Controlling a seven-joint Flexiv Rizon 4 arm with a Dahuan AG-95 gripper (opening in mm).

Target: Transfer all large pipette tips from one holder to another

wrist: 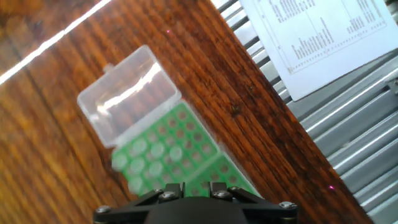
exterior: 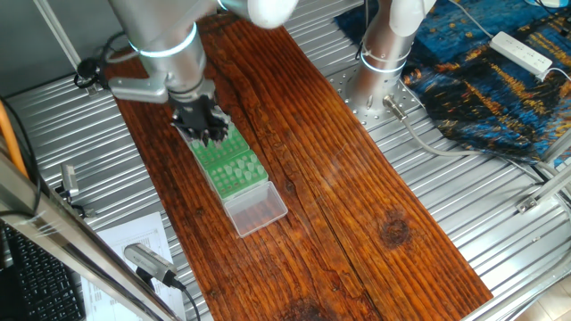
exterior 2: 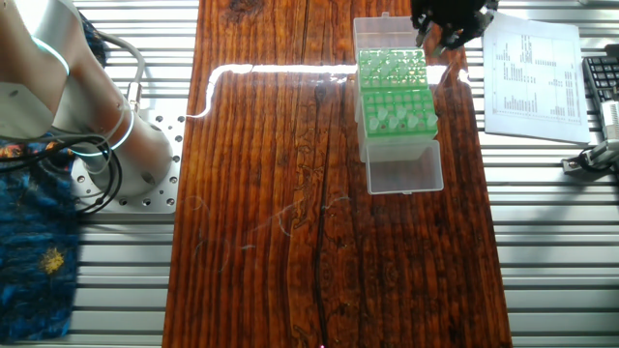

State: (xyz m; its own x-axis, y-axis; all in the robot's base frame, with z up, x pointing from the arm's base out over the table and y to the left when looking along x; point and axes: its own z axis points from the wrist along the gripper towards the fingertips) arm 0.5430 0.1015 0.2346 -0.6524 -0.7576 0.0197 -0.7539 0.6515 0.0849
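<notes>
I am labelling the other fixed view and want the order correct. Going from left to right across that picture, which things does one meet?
Blue patterned cloth → robot base → wooden board → green racks with large pipette tips → printed paper sheet → keyboard.

Pale-green pipette tips (exterior 2: 403,116), green racks (exterior 2: 395,94), reddish-brown striped wooden board (exterior 2: 290,222)

Wooden table (exterior: 357,205) on ribbed metal surface (exterior 2: 551,251). Printed sheet (exterior 2: 530,72) beside table, keyboard (exterior 2: 602,77) at its far edge. Blue patterned cloth (exterior: 500,85) with white power strip (exterior: 522,52) on it. Loose cables (exterior: 437,147) near cloth.
</notes>
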